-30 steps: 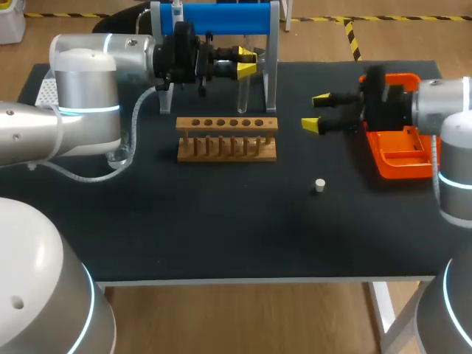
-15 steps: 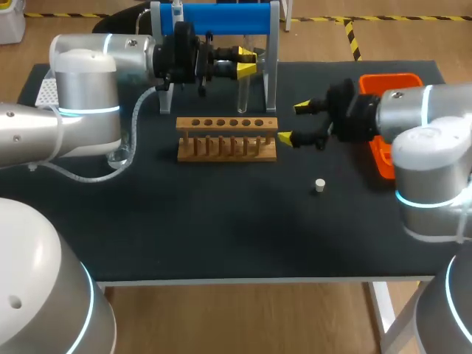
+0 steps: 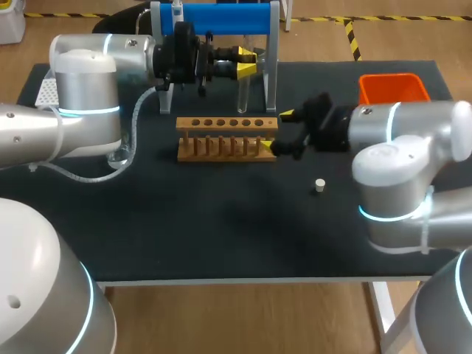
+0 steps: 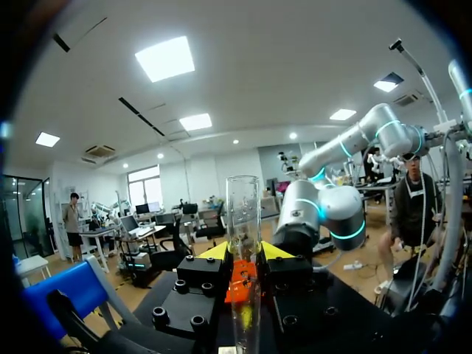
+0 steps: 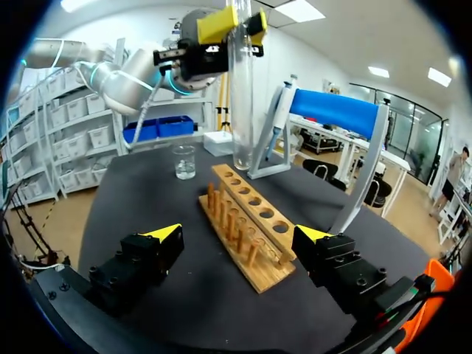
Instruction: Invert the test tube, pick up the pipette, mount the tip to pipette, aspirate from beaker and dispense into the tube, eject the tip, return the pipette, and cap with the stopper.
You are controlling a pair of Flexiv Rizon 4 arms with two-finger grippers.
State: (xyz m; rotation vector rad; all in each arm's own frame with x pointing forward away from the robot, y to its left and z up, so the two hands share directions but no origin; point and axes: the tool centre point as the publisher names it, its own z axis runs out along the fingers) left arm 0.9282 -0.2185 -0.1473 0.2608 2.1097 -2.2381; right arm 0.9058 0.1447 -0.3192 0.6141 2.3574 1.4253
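Note:
A clear glass test tube (image 3: 243, 88) stands upright behind the wooden rack (image 3: 226, 138), round end down and mouth up. My left gripper (image 3: 247, 63) is shut on its upper part; in the left wrist view the tube (image 4: 244, 214) rises between the yellow tips of that gripper (image 4: 244, 254). My right gripper (image 3: 276, 131) is open and holds nothing at the rack's right end. In the right wrist view its gripper (image 5: 238, 234) straddles the near end of the rack (image 5: 254, 214), with the held tube (image 5: 242, 88) beyond. A pipette (image 5: 279, 118) hangs on the blue stand (image 5: 335, 110). The small white stopper (image 3: 319, 185) lies on the mat.
An orange tray (image 3: 393, 87) sits at the back right. A small glass beaker (image 5: 184, 161) stands past the rack's far end, and a white tip box (image 3: 46, 90) is at the far left edge. The blue stand (image 3: 214, 18) is behind the tube.
My right arm has swung left from over the orange tray to the rack's right end, gripper still open. The left arm and the tube have not moved.

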